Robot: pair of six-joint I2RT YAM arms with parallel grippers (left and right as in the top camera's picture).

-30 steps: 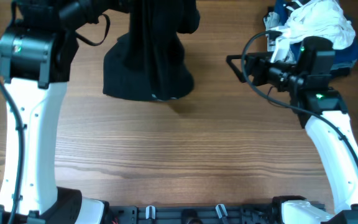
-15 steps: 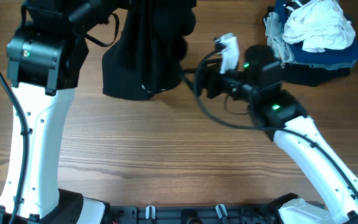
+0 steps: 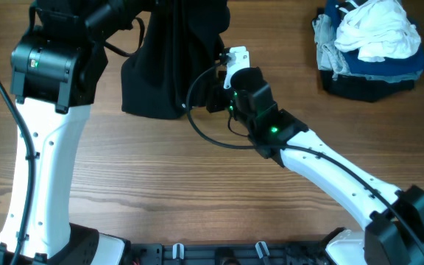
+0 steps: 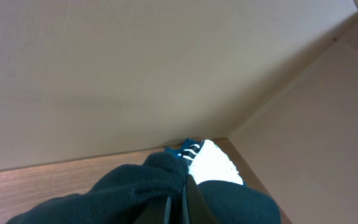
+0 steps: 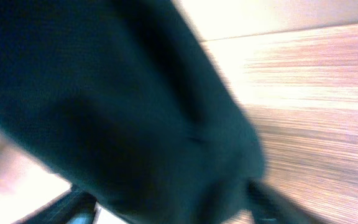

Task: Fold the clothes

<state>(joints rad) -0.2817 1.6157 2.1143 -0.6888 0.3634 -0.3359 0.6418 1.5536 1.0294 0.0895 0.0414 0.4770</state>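
Note:
The clothes, a black T-shirt, hang bunched from the top edge of the overhead view, with the lower part heaped on the table. My left gripper is shut on a fold of the clothes and holds it up; in the overhead view it is out of sight beyond the top edge. My right gripper reaches in from the right against the shirt's lower right edge. In the blurred right wrist view the dark cloth fills the space between its fingers, which stand apart on either side of it.
A heap of white, grey and blue garments lies at the back right. The left arm's white link stands along the left side. The right arm stretches diagonally across the wooden table from the front right.
My right arm has swung from beside the garment heap leftwards across the table to the black shirt, and its jaws have narrowed. The left gripper stays shut on the lifted cloth.

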